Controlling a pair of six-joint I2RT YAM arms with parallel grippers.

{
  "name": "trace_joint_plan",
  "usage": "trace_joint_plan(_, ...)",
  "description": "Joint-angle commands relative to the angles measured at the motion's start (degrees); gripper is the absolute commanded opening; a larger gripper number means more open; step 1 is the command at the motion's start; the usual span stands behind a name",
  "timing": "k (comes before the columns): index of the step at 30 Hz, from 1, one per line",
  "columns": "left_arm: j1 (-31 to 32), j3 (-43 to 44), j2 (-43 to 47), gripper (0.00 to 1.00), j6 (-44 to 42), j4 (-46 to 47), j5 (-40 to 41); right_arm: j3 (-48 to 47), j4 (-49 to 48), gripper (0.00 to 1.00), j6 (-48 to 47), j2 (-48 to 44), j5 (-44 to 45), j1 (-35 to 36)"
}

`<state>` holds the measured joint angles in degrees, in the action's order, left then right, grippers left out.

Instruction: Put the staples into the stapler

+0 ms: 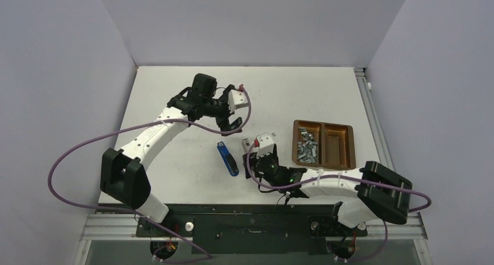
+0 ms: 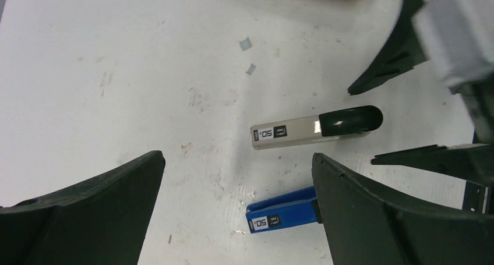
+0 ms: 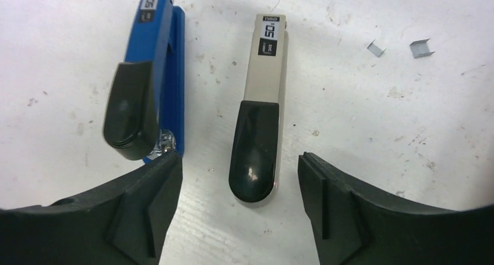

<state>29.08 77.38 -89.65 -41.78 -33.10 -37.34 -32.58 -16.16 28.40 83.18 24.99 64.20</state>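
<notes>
White tabletop (image 1: 291,96), L to R. L arm reaches out over the left-centre. L claw (image 1: 234,123) hangs wide open w/ nothing in it, raised above the two staplers and to their far side. It's on the move there, and its cam looks down on both w/o crowding them.

Blue stapler (image 1: 228,158) lies flat nr front-centre, untouched. Beige stapler (image 3: 262,102) w/ black rear cap lies just beside it, roughly parallel, small gap btwn, labels at the same end. That keeps both within either arm's reach.

R claw (image 3: 237,165) sits low over the beige one's black end. Its fingers (image 3: 145,218) are spread either side w/ tabletop showing in the gaps, so open, not gripping. My guess: the straddle is set-up to pinch or steady that end.

Two loose staple bits (image 3: 420,48) lie on bare tabletop right of the beige stapler in the R wrist view.

Far right is a brown tray (image 1: 352,145) w/ two compartments. The staples (image 1: 307,148) sit in a loose pile in its left one, well apart from both staplers.

Judgement: nothing loaded yet. Neither stapler looks opened, tho can't tell for sure on the blue. Next needs one claw bracing a body and opening it while the other fetches a strip. Risk: strips are small and thin, so they may slip or break up.
</notes>
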Motion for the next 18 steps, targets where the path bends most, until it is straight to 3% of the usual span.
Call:
trace_joint_plan(1, -3.7, 2.3, 3.1, 0.96, 18.5, 4.8, 7.2, -0.1, 5.5, 0.8, 0.6, -8.9, 0.6, 0.3)
trace_joint_plan(3, -5.6, 0.3, 4.3, 0.96, 23.1, 6.1, 10.3, -0.3, 8.5, 0.87, 0.8, -12.5, 1.2, -0.6)
trace_joint_plan(10, -14.0, -11.6, 11.1, 0.96, 33.5, 12.3, 13.7, -4.3, 17.6, 0.89, 2.3, -15.5, 3.8, -10.9)
trace_joint_plan(15, -17.7, -23.3, 15.2, 0.96, 37.6, 20.5, 23.2, 1.5, 9.2, 0.89, -2.6, -17.6, 10.6, -20.8)
trace_joint_plan(18, -20.7, -30.6, 17.4, 0.96, 37.3, 26.7, 22.6, 3.3, 7.2, 0.89, -2.6, -18.2, 17.6, -26.6)
